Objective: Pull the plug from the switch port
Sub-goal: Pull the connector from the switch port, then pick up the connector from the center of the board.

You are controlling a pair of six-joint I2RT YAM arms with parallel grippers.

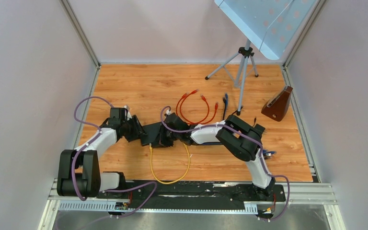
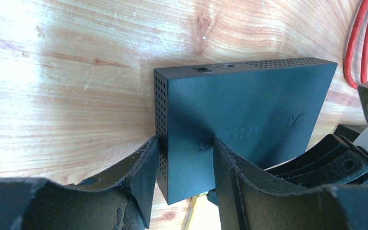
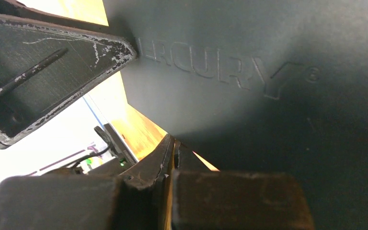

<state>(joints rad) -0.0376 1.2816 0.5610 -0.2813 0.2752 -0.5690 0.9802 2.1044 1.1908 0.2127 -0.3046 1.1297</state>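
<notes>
1. Black switch [image 2: 239,124]: the left fingers [image 2: 143,172] are clenched on its near corner, one pad on the perforated side wall and one on the flat top. This pins it to the wooden counter [image 1: 139,86].
2. The right fingers [image 3: 148,167] are pressed fully together just beside the switch's near edge, below the raised lettering on its lid. I cannot tell whether they pinch anything. Only a thin orange-yellow sliver shows at the seam between them.
3. The yellow cable [image 1: 170,181] loops over the counter on the near side of both sets of fingers. One of its ends runs up to the switch, beside the left fingers, and the other goes under the right gripper.
4. Judged from this, bracing the switch is done and the pull itself is left. Nothing shows a plug lying free of a port.
5. The plug's port is hidden in every view. The overhead camera has both arms across the switch, and the wrist cameras see only its lid, side wall and rear.
6. Red cables [image 1: 196,108] lie beyond the right fingers, well apart from the switch.
</notes>
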